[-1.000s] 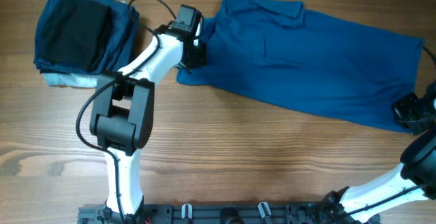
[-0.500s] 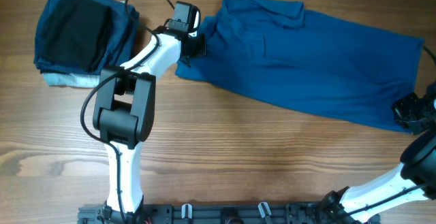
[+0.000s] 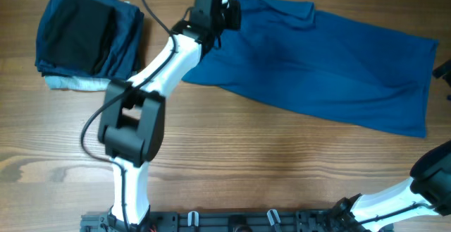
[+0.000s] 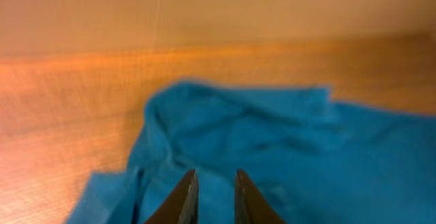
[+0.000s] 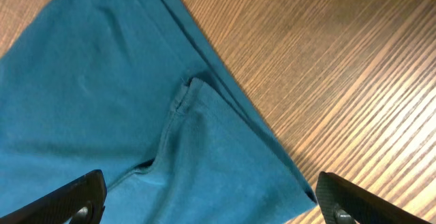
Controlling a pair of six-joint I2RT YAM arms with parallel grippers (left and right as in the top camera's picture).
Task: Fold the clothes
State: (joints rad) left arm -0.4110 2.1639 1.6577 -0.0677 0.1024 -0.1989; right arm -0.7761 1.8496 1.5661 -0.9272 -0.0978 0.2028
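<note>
The clothes, one mid-blue shirt [image 3: 317, 63], lie spread flat across the back of the table, collar end to the left. My left gripper [image 3: 227, 13] hovers over that collar end. In the left wrist view its fingertips stand a narrow gap apart [image 4: 214, 178], with nothing between them and rumpled blue cloth [image 4: 272, 142] below. My right gripper [image 3: 445, 70] shows only at the right edge of the overhead view. Its fingers are spread wide [image 5: 212, 200] above the shirt's hem corner [image 5: 102, 81], holding nothing.
A stack of folded garments sits at the back left: a black one [image 3: 77, 31] on a dark blue one [image 3: 127, 38], with a pale grey-blue one [image 3: 70, 84] underneath. Bare wooden table [image 3: 282, 161] lies in front of the shirt. A black rail [image 3: 232, 221] runs along the front edge.
My left gripper left the shirt's left edge and moved back and right over the collar, its jaws parting a little. My right gripper opened, let go of the right corner and drew off to the right.
</note>
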